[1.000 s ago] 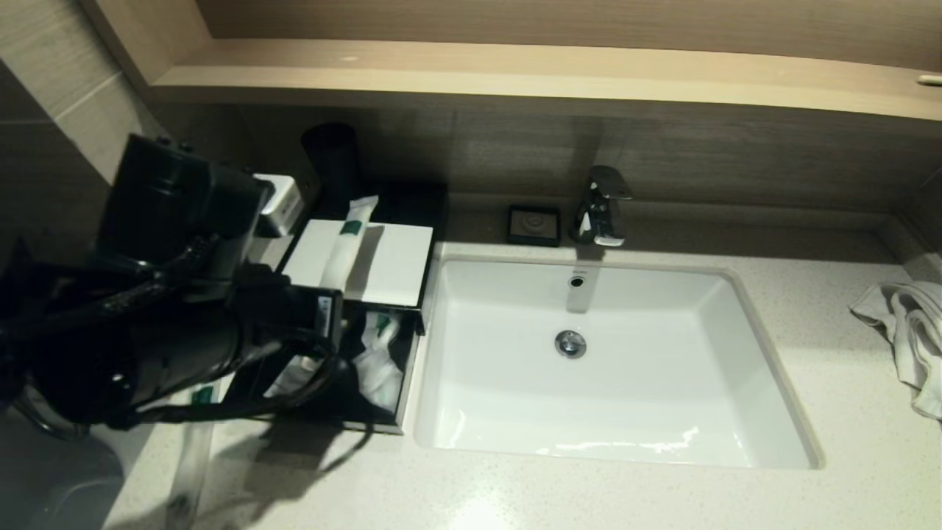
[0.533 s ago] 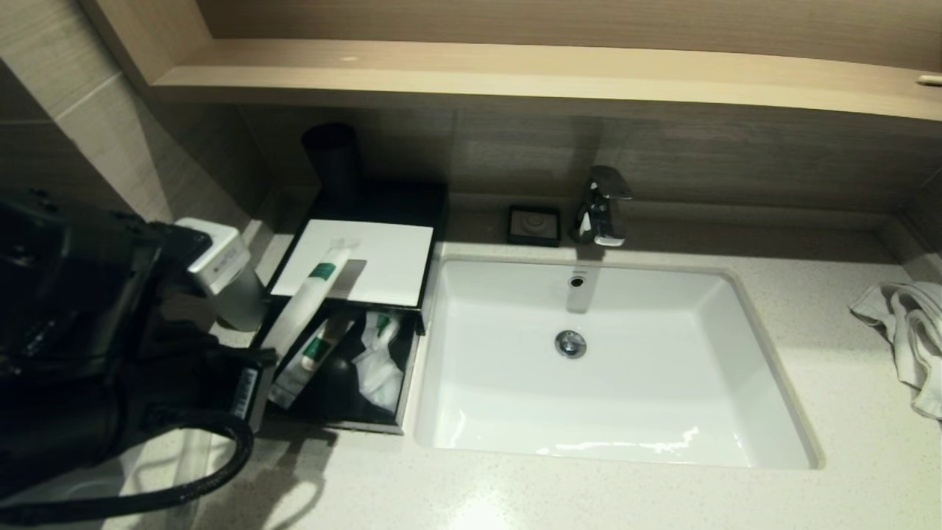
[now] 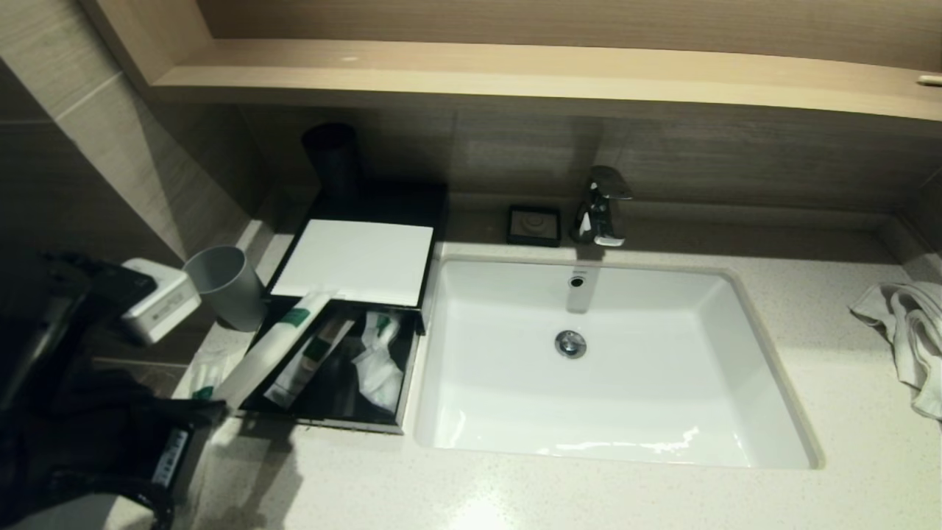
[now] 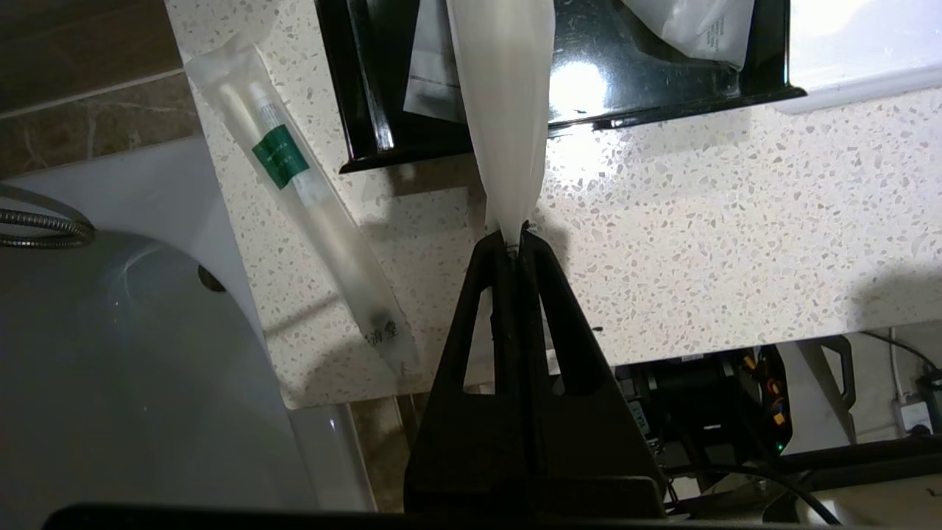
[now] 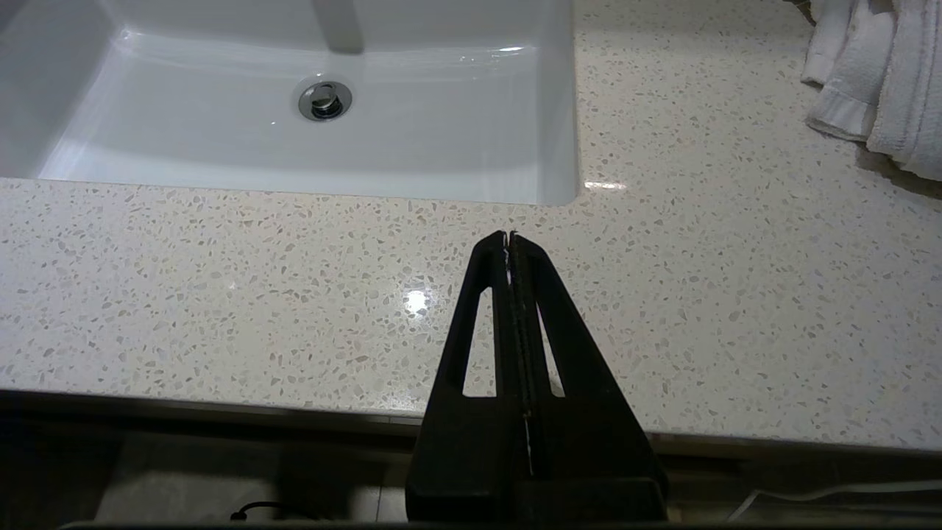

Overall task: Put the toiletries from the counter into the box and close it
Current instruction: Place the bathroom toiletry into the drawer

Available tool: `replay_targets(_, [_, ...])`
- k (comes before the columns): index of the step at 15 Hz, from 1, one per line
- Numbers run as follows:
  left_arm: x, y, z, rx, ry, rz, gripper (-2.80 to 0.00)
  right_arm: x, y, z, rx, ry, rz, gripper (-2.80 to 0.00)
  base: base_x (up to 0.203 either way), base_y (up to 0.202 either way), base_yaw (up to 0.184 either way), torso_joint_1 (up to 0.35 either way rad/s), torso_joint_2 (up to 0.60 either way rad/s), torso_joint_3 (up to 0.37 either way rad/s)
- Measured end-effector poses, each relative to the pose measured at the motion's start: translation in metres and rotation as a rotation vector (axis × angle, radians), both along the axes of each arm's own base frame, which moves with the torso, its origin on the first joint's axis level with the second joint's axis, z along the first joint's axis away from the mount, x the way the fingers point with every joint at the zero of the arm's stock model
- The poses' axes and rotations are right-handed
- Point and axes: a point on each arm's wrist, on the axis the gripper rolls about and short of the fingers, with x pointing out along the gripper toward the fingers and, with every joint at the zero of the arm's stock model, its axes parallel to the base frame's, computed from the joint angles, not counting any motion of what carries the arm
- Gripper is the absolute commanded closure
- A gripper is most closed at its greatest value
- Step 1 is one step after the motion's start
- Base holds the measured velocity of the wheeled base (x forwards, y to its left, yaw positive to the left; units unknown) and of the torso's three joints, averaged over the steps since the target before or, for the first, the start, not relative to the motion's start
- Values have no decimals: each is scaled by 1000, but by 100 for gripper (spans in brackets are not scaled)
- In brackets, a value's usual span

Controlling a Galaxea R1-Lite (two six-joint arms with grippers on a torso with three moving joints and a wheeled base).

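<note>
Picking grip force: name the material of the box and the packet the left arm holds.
Glossy black open box: looks like lacquered plastic or acrylic, given its sharp mirror-like highlight. Long translucent white packet, pinched by the left gripper: seemingly thin frosted plastic film, sticking out straight.

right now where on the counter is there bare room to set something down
The widest bare patch is the counter between the sink and the towel; the strip along the sink's front edge is bare too. It is crowded beside the box, where the left claw holds a packet and another packet lies.
</note>
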Motion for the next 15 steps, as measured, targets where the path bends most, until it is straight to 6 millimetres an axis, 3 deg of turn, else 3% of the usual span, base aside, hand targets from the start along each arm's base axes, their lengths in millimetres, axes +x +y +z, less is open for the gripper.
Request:
replay_targets(7, [0, 2, -8, 27, 47, 20, 0, 0, 0, 0, 0, 0, 0, 0, 0, 0, 0, 0, 0, 0])
replay_targets(15, [34, -5, -24, 33, 84, 121, 0, 0, 0, 0, 1, 0, 0, 0, 0, 0, 0, 0, 0, 0])
